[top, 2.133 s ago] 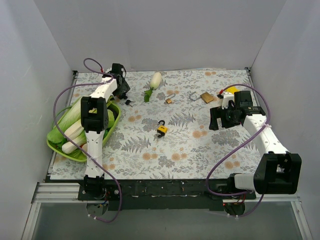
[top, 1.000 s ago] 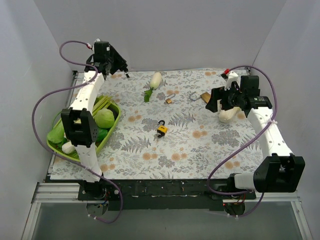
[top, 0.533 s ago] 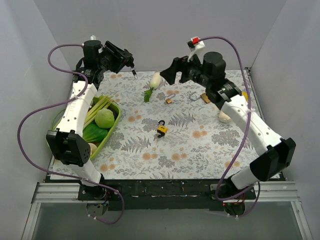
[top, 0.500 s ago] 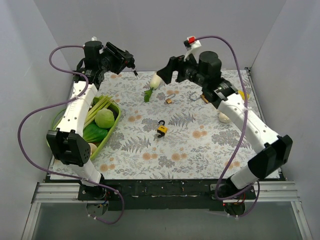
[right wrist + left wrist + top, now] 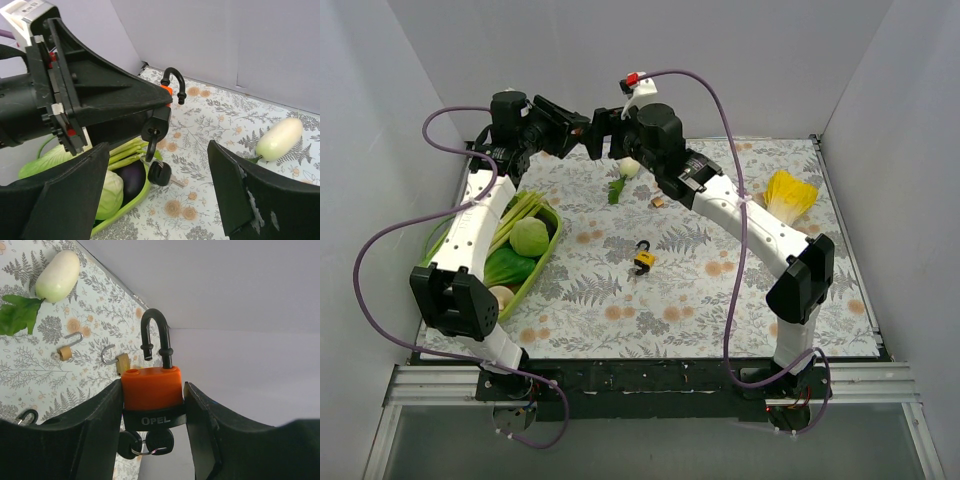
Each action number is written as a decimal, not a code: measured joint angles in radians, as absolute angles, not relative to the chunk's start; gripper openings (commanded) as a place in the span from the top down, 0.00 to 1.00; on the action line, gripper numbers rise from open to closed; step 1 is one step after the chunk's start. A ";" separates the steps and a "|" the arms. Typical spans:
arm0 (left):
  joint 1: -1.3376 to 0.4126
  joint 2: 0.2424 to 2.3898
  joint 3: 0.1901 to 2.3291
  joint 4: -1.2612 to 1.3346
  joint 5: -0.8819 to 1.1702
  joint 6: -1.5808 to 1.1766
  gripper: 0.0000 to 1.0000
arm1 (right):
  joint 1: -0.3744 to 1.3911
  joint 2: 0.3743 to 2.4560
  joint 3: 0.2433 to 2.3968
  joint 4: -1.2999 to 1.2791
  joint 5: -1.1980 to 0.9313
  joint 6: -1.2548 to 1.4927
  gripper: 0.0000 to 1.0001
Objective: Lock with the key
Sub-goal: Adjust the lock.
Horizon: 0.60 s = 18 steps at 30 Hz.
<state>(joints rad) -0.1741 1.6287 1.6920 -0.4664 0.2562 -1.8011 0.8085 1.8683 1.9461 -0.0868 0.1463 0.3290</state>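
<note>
The biggest risk is the right fingers [image 5: 70,200] closing on the wrong bit of metal. A key sits in the keyhole of the orange padlock [image 5: 151,385], and a ring with a spare key [image 5: 159,174] dangles below it. A grab at the loose one would swing it about and turn nothing. A grip on the seated key that is twisted too hard could rotate the padlock between the left fingers [image 5: 102,425], which pinch only its flat sides (smooth plastic, by the look of it), or pull it free to drop towards the green basket [image 5: 535,272]. The two arms are also very close together here, so a bump is possible.

The left fingers are partly closed and clamped on the padlock body. It is held in the air over the tabletop, left of centre, near the back wall. The right fingers are spread wide and empty, with the lock and keys between them but untouched.

The padlock's long axis runs roughly upright and across the left fingers. The black shackle [image 5: 155,335] points up and away from the wrist, and the keyhole end faces down. The shackle is open, with one leg out of the body.
</note>
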 measured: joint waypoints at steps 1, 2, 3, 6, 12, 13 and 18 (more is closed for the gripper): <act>-0.174 1.626 1.692 -0.465 0.258 -1.808 0.86 | 0.814 1.871 1.946 -0.086 0.162 0.330 0.16; -0.174 1.623 1.692 -0.463 0.261 -1.816 0.86 | 0.818 1.873 1.946 -0.087 0.175 0.330 0.16; -0.174 1.621 1.691 -0.462 0.264 -1.822 0.86 | 0.822 1.874 1.946 -0.086 0.188 0.331 0.16; -0.174 1.621 1.688 -0.461 0.278 -1.841 0.86 | 0.832 1.877 1.947 -0.084 0.228 0.336 0.17; -0.174 1.621 1.670 -0.462 0.299 -1.869 0.87 | 0.840 1.916 1.967 -0.068 0.273 0.340 0.19; -0.174 1.621 1.670 -0.461 0.302 -1.873 0.87 | 0.840 1.922 1.967 -0.068 0.279 0.341 0.21; -0.174 1.621 1.669 -0.451 0.314 -1.893 0.87 | 0.842 1.938 1.967 -0.068 0.303 0.353 0.32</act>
